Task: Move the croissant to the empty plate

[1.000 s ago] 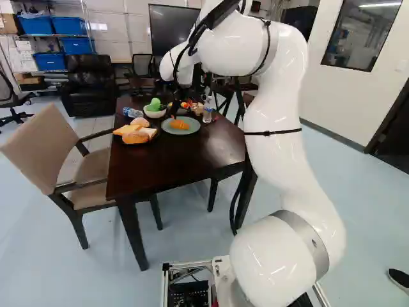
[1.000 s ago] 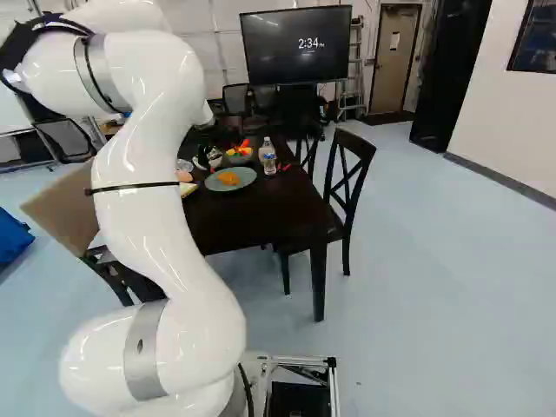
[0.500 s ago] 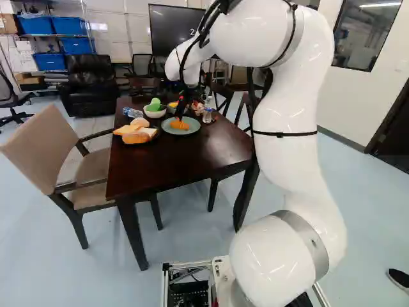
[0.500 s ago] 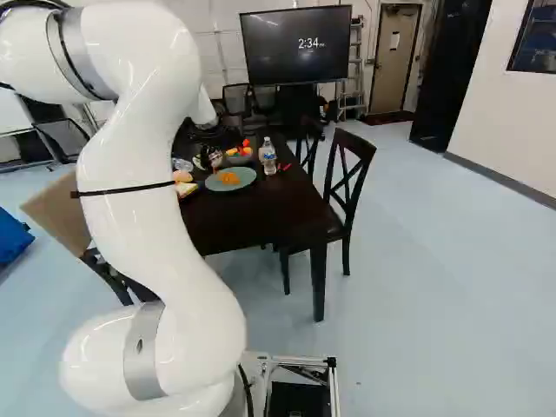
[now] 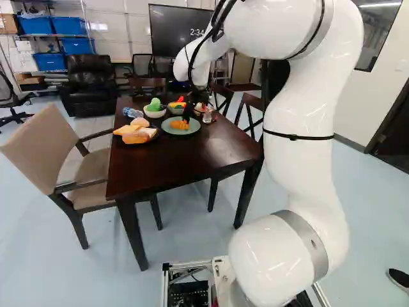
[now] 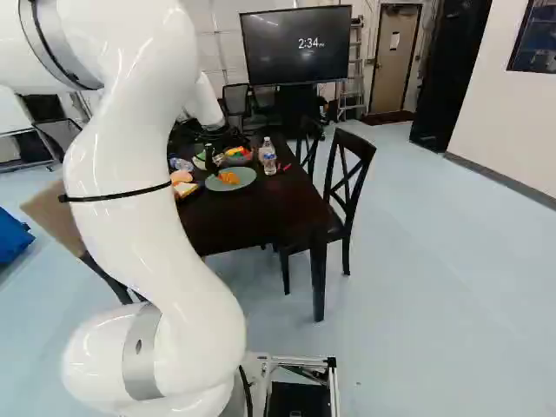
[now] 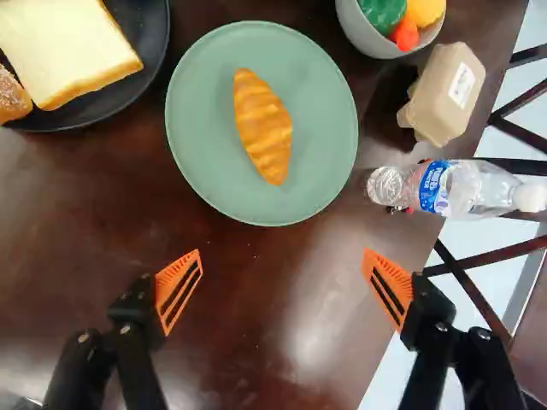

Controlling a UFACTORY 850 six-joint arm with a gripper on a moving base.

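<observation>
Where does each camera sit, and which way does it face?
Left base view: base, behind-left of white arm (visible), looking ahead at dark wooden table.
Right base view: base, behind-right, same direction; arm visible.
Wrist view: wrist, looking along open black end effector onto table.
All share golden croissant on round green plate.

Under the tool [image 5: 186, 119] lies the desk [image 7: 256, 333]. Ahead of the tool, a plate [image 7: 195, 154] bears the croissant [image 7: 263, 128]. Ahead and to the tool's left, a second plate [image 7: 156, 53] holds a bread slice [image 7: 64, 43]. Ahead and to its right, a bottle [image 7: 483, 188] stands just beside a carton [image 7: 444, 90]; farther ahead, near the carton, is a bowl [image 7: 362, 32] holding food pieces [image 7: 382, 10].
</observation>
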